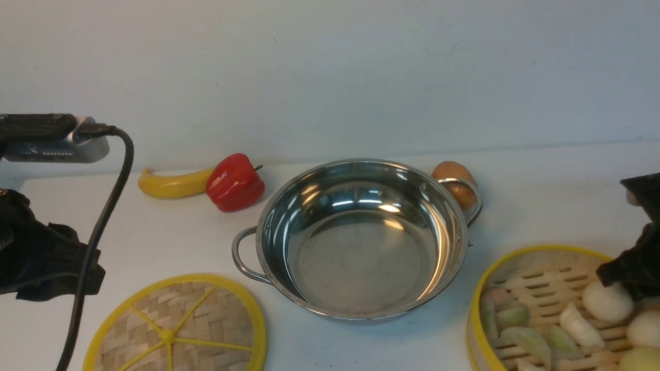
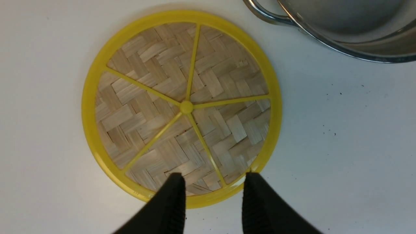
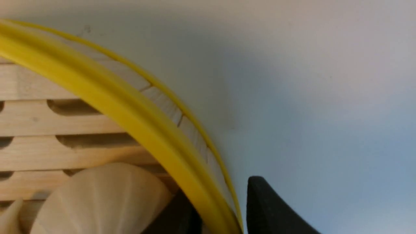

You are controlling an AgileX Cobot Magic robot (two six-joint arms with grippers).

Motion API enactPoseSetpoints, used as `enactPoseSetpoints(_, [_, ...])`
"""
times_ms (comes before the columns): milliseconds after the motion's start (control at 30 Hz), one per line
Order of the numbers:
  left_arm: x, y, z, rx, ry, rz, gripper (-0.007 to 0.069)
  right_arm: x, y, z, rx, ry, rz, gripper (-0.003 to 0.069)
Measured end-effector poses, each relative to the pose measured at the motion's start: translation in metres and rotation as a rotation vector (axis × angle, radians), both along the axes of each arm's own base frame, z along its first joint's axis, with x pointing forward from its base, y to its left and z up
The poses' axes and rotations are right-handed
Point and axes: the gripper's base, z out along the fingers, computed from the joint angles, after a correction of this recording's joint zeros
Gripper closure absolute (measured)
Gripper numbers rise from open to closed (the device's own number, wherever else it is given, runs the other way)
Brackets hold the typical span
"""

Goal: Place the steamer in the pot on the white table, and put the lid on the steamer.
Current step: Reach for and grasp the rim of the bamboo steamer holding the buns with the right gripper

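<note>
Right gripper: jaws are set astride the steamer wall, one finger inside beside a pale bun, the other outside just beside the bamboo. Whether the wall is pinched cannot be told. A wall grip is judged the only option, since the basket looks too wide to be spanned. As it is loaded with food, level carrying will be needed.

Left gripper: released, nothing held. Its fingertips are poised apart over the near edge of the lid. It is probably staged there so the lid can be taken once the basket is seated.

Layout: the steamer is located at the front right of the white table, near the pot but not in it. The pot is set at centre, empty. The lid is laid flat at front left, near the pot's left handle and apart from it. A banana and a red pepper are placed touching at rear left. A brown round item is tucked behind the far handle.

Views: the straddle of the wall is given only by the right wrist view. In the front view that gripper is seen as a dark mass over the basket's right side, jaws hidden. Left jaw spacing is given only by the left wrist view. The overall layout and the empty pot floor are given by the front view alone.
</note>
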Motion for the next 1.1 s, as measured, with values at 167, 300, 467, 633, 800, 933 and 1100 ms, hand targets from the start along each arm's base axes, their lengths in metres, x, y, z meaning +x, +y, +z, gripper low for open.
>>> enactPoseSetpoints(167, [0.000, 0.000, 0.000, 0.000, 0.000, -0.001, 0.0383, 0.000, 0.000, 0.000, -0.007, 0.002, 0.009, 0.0514])
enactPoseSetpoints(300, [0.000, 0.000, 0.000, 0.001, -0.001, -0.003, 0.0383, -0.001, -0.001, 0.000, -0.010, 0.012, 0.013, 0.0600])
enactPoseSetpoints(467, [0.000, 0.000, 0.000, 0.001, -0.002, -0.003, 0.0383, -0.001, 0.000, 0.000, -0.001, 0.012, -0.016, 0.0605])
enactPoseSetpoints(633, [0.000, 0.000, 0.000, 0.001, -0.002, -0.003, 0.0383, 0.003, -0.001, 0.009, -0.003, 0.047, -0.022, 0.0605])
enactPoseSetpoints(800, [0.000, 0.000, 0.000, 0.001, -0.002, -0.004, 0.0383, 0.006, -0.003, 0.021, -0.025, 0.095, -0.015, 0.0605])
enactPoseSetpoints(933, [0.000, 0.000, 0.000, 0.001, -0.002, -0.004, 0.0383, 0.006, -0.006, 0.028, -0.057, 0.145, -0.006, 0.0605])
enactPoseSetpoints(1100, [0.000, 0.000, 0.000, 0.001, -0.002, -0.004, 0.0383, 0.006, -0.008, 0.036, -0.084, 0.155, 0.003, 0.0605])
